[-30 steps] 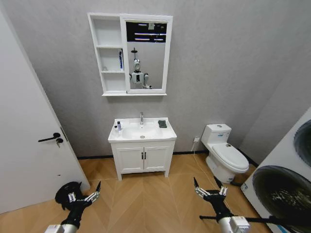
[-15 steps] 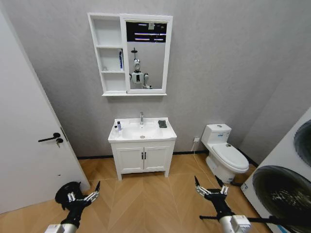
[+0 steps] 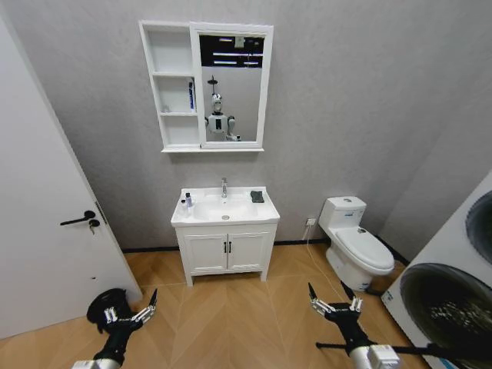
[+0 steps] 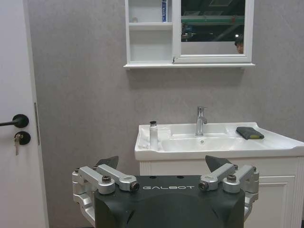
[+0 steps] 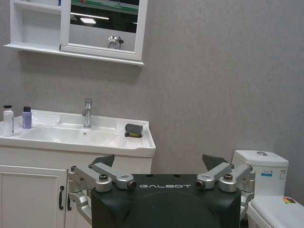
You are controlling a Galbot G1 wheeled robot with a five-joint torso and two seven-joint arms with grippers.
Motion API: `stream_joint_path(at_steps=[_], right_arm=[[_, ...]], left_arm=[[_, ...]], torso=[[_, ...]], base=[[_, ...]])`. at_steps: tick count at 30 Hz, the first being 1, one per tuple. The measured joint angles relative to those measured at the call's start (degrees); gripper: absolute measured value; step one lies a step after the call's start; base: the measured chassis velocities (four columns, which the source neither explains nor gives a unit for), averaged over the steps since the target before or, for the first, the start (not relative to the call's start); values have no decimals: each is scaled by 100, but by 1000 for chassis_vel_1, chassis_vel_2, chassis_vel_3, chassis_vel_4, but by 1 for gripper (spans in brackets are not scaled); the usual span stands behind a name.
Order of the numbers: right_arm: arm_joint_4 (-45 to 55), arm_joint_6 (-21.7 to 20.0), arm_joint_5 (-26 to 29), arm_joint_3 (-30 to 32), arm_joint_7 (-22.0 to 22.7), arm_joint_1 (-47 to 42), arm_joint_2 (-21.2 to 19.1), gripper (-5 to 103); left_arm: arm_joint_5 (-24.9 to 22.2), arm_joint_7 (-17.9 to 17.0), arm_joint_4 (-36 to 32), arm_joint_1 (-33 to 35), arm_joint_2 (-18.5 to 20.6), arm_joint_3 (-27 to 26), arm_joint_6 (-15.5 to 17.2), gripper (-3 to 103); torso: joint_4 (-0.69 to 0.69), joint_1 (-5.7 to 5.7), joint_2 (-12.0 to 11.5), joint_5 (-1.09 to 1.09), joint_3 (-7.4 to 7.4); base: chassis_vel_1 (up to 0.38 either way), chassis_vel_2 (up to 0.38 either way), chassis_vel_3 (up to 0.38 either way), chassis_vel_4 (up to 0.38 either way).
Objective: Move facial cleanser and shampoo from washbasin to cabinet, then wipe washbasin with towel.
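The white washbasin [image 3: 238,214] stands against the far wall, several steps away. On its left rim stand a white bottle with a dark cap [image 5: 8,121] and a shorter purple one [image 5: 27,118]; I cannot tell which is the facial cleanser and which the shampoo. The dark towel [image 3: 257,196] lies folded on the right rim. Above hangs the cabinet [image 3: 173,84] with its mirror, and a blue container [image 3: 191,95] stands on its middle shelf. My left gripper [image 3: 129,307] and right gripper [image 3: 329,296] are held out in the air, both open and holding nothing.
A white door [image 3: 46,231] with a black handle stands on the left. A toilet [image 3: 357,246] is right of the vanity [image 3: 227,250], and a washing machine [image 3: 453,300] stands at the far right. A black object [image 3: 104,301] lies on the wooden floor [image 3: 231,315].
Both grippers have barely moved. The room and the things on the washbasin are unchanged.
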Motion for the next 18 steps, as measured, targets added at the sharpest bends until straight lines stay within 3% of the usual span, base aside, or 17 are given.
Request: stream_joint_path(at_steps=[8, 18], right_arm=[[-47, 22, 26, 1, -15, -9, -41, 100], [-140, 24, 38, -3, -50, 32, -71, 100]], left_arm=[[74, 3, -26, -12, -46, 33, -2, 100], [85, -2, -17, -17, -91, 32, 20, 100]], torso=[[-1, 1, -1, 0, 1], [1, 2, -1, 0, 0]], base=[[-158, 155, 169, -185], [-273, 273, 273, -265]])
